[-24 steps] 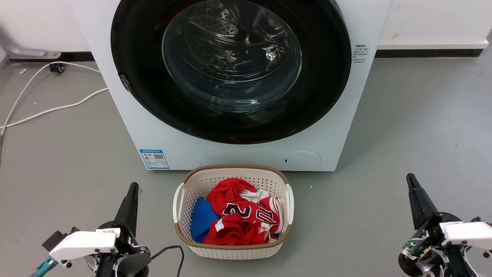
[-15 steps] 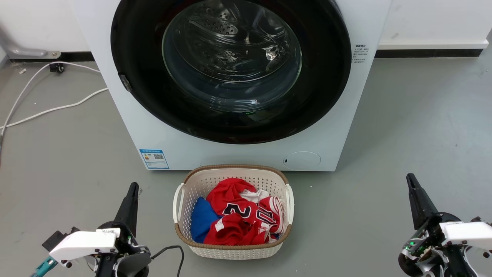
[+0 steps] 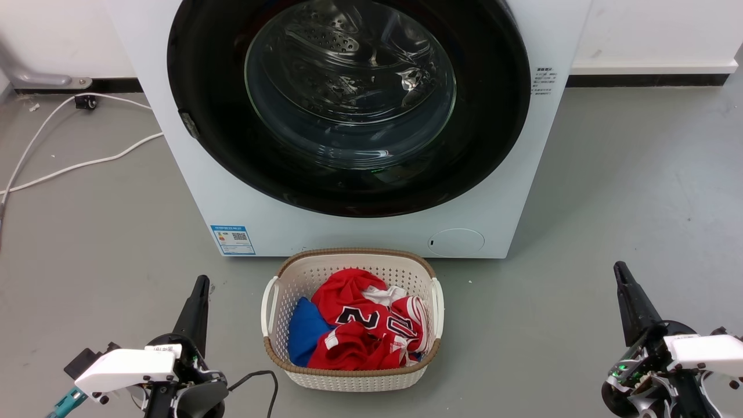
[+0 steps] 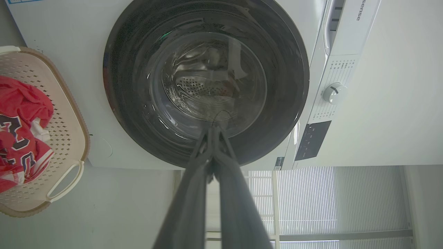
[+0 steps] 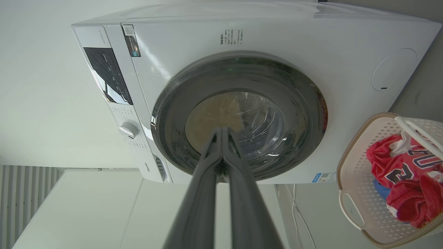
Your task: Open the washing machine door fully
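Note:
The washing machine door (image 3: 348,104), a glossy black disc with a bulging clear glass centre, lies flush against the white machine front, shut. It also fills the middle of the left wrist view as the door (image 4: 206,83) and of the right wrist view as the door (image 5: 238,116). My left gripper (image 3: 201,283) hangs low at the left, well short of the machine, its fingers pressed together on nothing. My right gripper (image 3: 619,268) sits low at the right, likewise shut and empty. In the wrist views the left gripper (image 4: 214,127) and the right gripper (image 5: 221,130) have their tips touching.
A white laundry basket (image 3: 273,302) with red and blue clothes stands on the grey floor directly in front of the machine, between my grippers. White cables (image 3: 75,165) trail over the floor at the left. A small round white flap (image 3: 456,241) sits low on the machine front.

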Tool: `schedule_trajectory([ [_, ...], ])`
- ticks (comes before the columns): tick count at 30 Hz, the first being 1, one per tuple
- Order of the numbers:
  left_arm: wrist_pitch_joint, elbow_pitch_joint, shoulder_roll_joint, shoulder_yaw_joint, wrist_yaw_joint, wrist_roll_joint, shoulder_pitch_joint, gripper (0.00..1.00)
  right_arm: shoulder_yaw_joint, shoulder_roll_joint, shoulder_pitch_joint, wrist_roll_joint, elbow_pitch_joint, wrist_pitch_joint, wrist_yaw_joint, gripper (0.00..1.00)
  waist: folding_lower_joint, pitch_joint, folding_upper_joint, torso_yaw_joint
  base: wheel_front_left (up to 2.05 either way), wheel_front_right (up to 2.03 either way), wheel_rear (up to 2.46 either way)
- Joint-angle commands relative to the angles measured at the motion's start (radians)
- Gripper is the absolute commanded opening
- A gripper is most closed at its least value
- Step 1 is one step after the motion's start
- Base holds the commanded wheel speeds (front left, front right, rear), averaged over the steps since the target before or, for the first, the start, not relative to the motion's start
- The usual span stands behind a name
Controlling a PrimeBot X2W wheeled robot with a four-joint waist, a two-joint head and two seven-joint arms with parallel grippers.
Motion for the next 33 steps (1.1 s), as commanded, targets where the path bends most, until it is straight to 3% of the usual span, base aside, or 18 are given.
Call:
schedule_trajectory([
  [1,0.002,-0.001,-0.002,0.002,-0.002,0.001,-0.006,0.0,-0.001,0.003,-0.012,-0.006,0.001,0.002,0.0,0.0,0.0,0.0,0.0,0.0,0.0,0.0,0.0],
  [3,0.002,-0.001,-0.002,0.002,-0.002,0.001,-0.006,0.0,-0.001,0.003,-0.012,-0.006,0.001,0.002,0.0,0.0,0.0,0.0,0.0,0.0,0.0,0.0,0.0],
  [4,0.0,0.0,0.0,0.0,0.0,0.0,0.0,1.0,0.0,0.0,0.0,0.0,0.0,0.0,0.0,1.0,0.0,0.0,0.0,0.0,0.0,0.0,0.0],
  [14,-0.036,0.009,-0.002,0.002,0.003,0.047,0.029,1.0,0.0,0.001,0.031,-0.049,0.016,-0.035,0.0,1.0,0.0,0.001,0.0,0.0,0.0,0.0,0.0],
  [33,-0.121,-0.127,-0.002,-0.029,0.094,0.437,0.045,1.0,0.015,0.001,0.054,-0.501,-0.126,-0.121,0.0,1.0,0.0,0.006,0.0,0.002,0.0,0.0,0.0],
])
